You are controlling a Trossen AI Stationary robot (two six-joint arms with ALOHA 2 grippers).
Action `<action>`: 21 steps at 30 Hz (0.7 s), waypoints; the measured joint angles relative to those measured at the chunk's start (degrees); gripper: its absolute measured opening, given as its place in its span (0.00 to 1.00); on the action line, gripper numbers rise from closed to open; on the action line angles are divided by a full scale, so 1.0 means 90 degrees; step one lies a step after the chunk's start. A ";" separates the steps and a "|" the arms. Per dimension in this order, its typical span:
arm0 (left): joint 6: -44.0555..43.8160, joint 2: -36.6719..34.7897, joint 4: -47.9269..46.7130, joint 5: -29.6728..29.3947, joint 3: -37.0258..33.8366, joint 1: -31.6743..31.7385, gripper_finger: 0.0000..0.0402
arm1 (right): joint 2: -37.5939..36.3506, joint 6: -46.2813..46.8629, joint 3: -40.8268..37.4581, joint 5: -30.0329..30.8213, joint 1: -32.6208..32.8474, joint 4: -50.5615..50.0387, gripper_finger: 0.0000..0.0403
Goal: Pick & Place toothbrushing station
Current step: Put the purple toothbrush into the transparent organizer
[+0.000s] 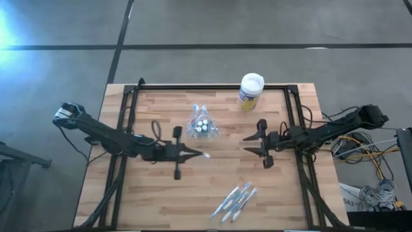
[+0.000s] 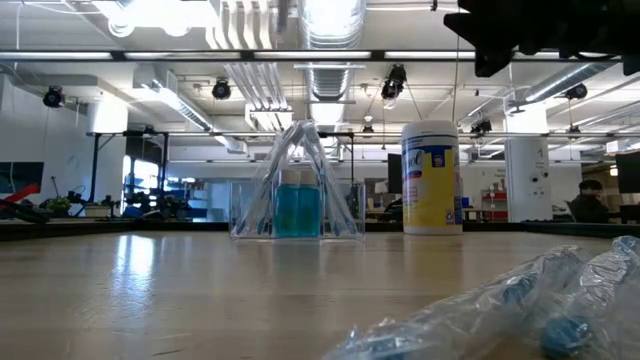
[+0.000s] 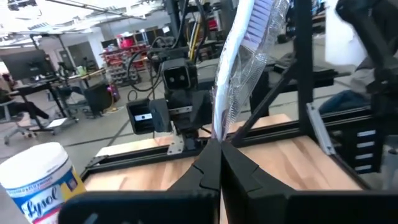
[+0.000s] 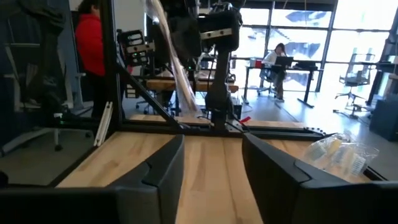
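Observation:
The clear plastic holder (image 1: pixel 202 124) stands on its base at the table's middle, far side, with white-capped teal tubes inside (image 2: pixel 297 210). It also shows in the right wrist view (image 4: pixel 342 152). Several wrapped toothbrushes (image 1: pixel 235 200) lie flat near the table's near edge and also show in the low view (image 2: pixel 520 300). My left gripper (image 1: pixel 193 153) is just on the near side of the holder, above the table, shut on one plastic-wrapped toothbrush (image 3: pixel 242 62). My right gripper (image 1: pixel 254 147) is open and empty to the right of the holder, its fingers pointing left. My left gripper pinches the wrapped toothbrush's lower end (image 3: pixel 217 134) between its two fingertips. The fingers lie about level and point toward the table's right. The toothbrush stands up above the fingers, slightly tilted, clear of the table.
A white-lidded canister with a yellow-blue label (image 1: pixel 250 90) stands at the far edge, right of the holder. A dark metal frame (image 1: pixel 129 103) runs along the table's left, far and right sides. Bare wood lies between the two grippers and at the near left.

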 joint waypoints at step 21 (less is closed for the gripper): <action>-0.0248 0.2766 -0.0235 0.1476 0.2395 0.1132 0.00 | 0.0000 0.0009 0.0067 -0.0556 0.0005 0.0191 0.49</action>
